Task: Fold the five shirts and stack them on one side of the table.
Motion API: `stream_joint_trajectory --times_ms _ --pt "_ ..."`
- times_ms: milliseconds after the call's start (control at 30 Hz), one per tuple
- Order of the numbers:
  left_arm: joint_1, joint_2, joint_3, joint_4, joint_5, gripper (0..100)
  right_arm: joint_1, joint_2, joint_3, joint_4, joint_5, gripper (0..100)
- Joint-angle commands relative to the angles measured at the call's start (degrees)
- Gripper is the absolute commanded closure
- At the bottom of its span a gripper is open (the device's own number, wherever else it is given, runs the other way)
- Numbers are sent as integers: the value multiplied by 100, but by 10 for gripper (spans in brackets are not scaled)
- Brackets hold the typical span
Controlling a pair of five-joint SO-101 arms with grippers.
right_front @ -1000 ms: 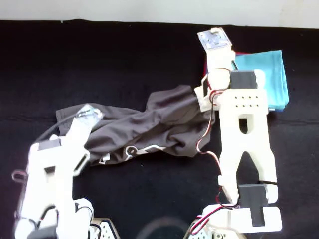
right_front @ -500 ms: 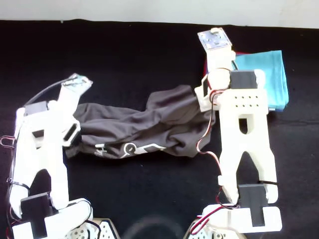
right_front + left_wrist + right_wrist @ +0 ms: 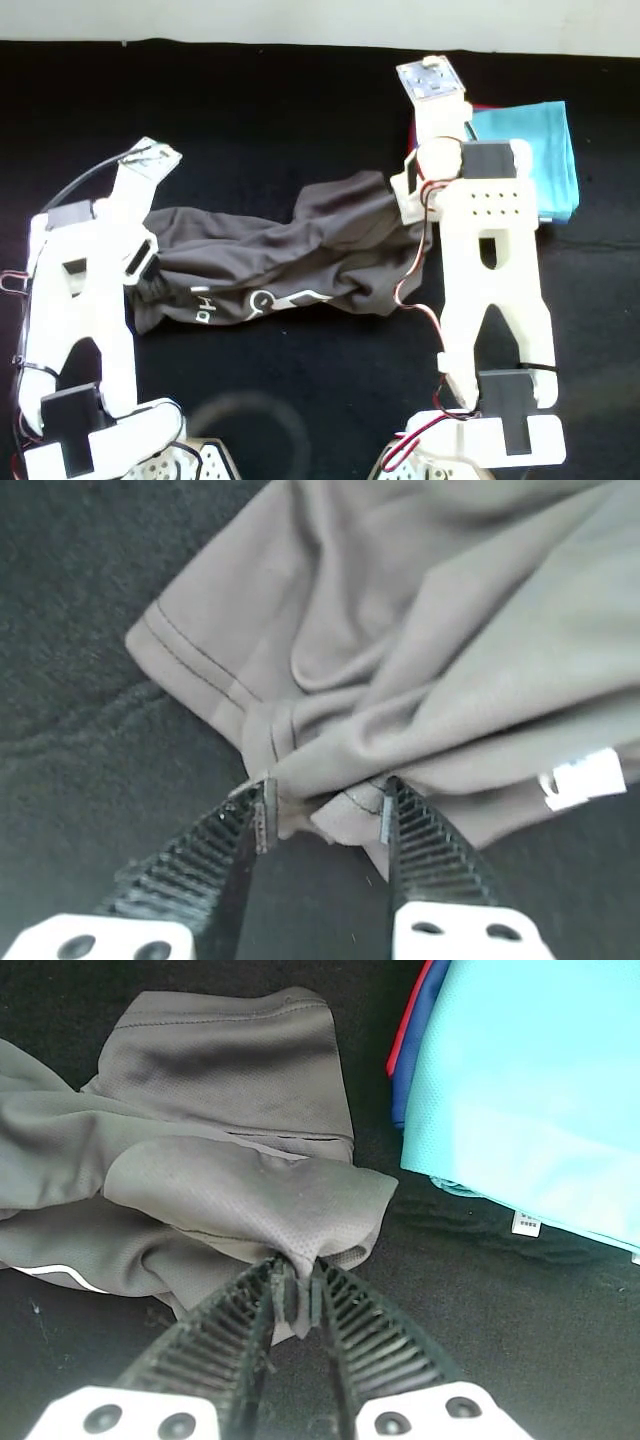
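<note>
A dark grey shirt (image 3: pixel 300 250) lies crumpled and stretched across the middle of the black table (image 3: pixel 250 110). My right gripper (image 3: pixel 408 200) is at its right end and, in the right wrist view, my right gripper (image 3: pixel 297 1290) is shut on a pinched fold of the grey shirt (image 3: pixel 230 1190). My left gripper (image 3: pixel 148 275) is over the shirt's left end. In the left wrist view my left gripper (image 3: pixel 325 815) is open, its tips on either side of a bunched hem of the grey shirt (image 3: pixel 450 630).
A folded turquoise shirt (image 3: pixel 535 155) tops a stack at the back right, just beyond the right arm. Blue (image 3: pixel 415 1070) and red (image 3: pixel 405 1035) edges show beneath the turquoise shirt (image 3: pixel 530 1090). A white label (image 3: pixel 585 775) hangs from the stack.
The left arm has swung back and to the left, settling over the shirt's left end, which is now more bunched. The right arm and its grip are unchanged.
</note>
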Motion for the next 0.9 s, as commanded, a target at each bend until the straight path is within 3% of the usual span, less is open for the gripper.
stream_joint_trajectory --times_ms 0,300,533,867 --pt "-22 -13 391 -668 18 818 48 -57 -259 31 -44 993" --pt "-22 -127 655 -1002 44 818 48 -57 -259 31 -44 993" --pt "4 -1033 -110 642 281 818 48 -48 -233 31 -44 993" --pt "127 -1780 75 1864 281 822 48 -22 -259 31 -44 993"
